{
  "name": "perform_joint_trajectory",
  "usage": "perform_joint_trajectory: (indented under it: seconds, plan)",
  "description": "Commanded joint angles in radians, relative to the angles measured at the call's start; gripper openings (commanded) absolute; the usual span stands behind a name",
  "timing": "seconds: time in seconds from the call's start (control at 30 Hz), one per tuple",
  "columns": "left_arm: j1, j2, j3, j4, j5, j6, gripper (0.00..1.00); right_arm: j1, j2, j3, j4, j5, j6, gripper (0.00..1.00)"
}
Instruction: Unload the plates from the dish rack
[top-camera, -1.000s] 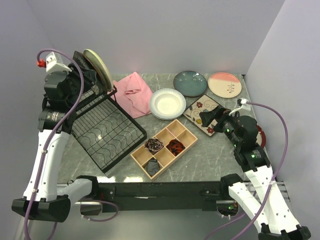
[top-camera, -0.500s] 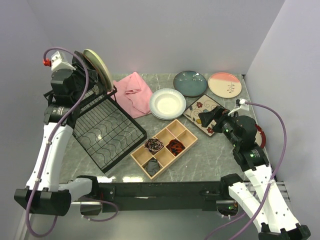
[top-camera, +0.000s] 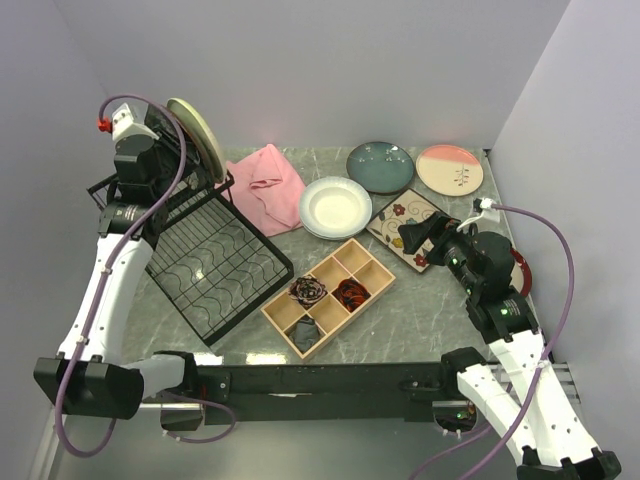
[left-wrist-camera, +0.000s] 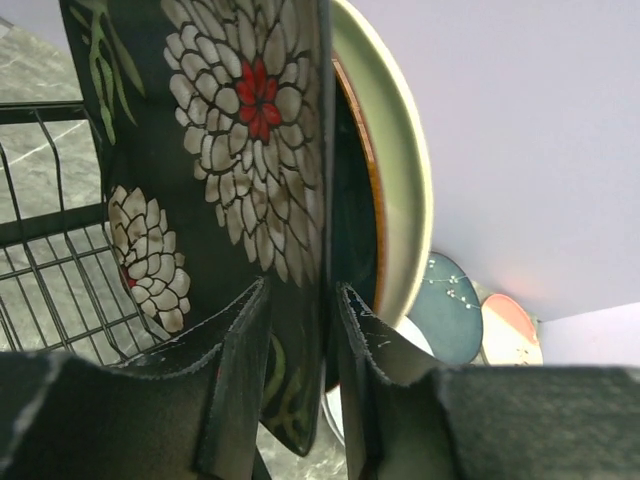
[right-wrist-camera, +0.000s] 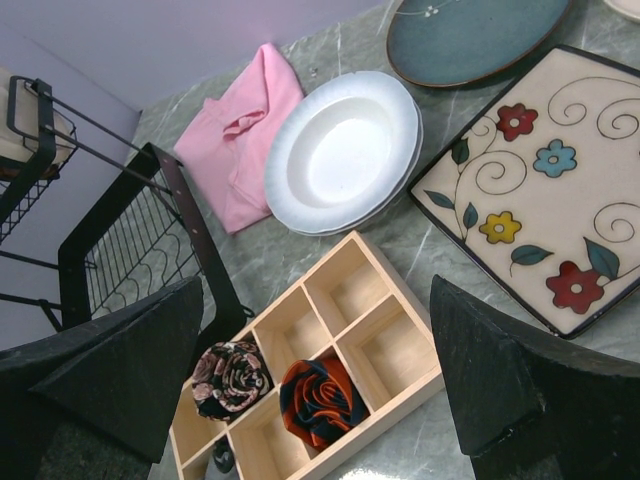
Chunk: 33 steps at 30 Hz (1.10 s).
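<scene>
The left gripper (left-wrist-camera: 300, 292) has moved right along the dish rack (top-camera: 215, 265) since a second ago. Its jaws now straddle the edge of the black flowered plate (left-wrist-camera: 230, 130), which stands upright in the rack's back corner. They have narrowed, but I cannot tell whether they pinch it yet. A cream-green plate (left-wrist-camera: 395, 170) stands just behind. The white plate (top-camera: 334, 206), teal plate (top-camera: 380, 166) and pink plate (top-camera: 449, 169) lie unmoved on the table. The right gripper (right-wrist-camera: 315, 288) stays spread wide over the square flowered plate.
</scene>
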Motion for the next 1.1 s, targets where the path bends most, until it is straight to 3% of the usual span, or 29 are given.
perform_joint_trajectory:
  seconds: [0.0,0.37,0.67,0.73,0.77,0.8,1.07]
  plan:
    - [0.004,0.014,0.008,0.041,-0.026,0.004,0.35,0.005,-0.013,-0.004,0.041,0.015,-0.004,1.00]
    - [0.004,0.009,-0.001,0.053,-0.040,0.029,0.23,0.007,-0.022,-0.007,0.043,0.021,-0.006,1.00]
    - [0.004,0.031,0.010,0.033,-0.058,0.047,0.24,0.005,-0.027,-0.007,0.041,0.024,-0.006,1.00]
    - [0.004,0.031,0.013,0.022,-0.072,0.058,0.20,0.007,-0.028,-0.007,0.040,0.022,-0.007,1.00]
    - [0.004,0.029,0.014,0.019,-0.077,0.060,0.09,0.005,-0.028,-0.007,0.040,0.022,-0.007,1.00]
    - [0.004,0.026,0.016,0.015,-0.083,0.066,0.06,0.005,-0.028,-0.006,0.038,0.022,-0.007,1.00]
    - [0.004,0.014,0.053,-0.028,-0.109,0.118,0.01,0.007,-0.031,-0.003,0.037,0.021,-0.007,1.00]
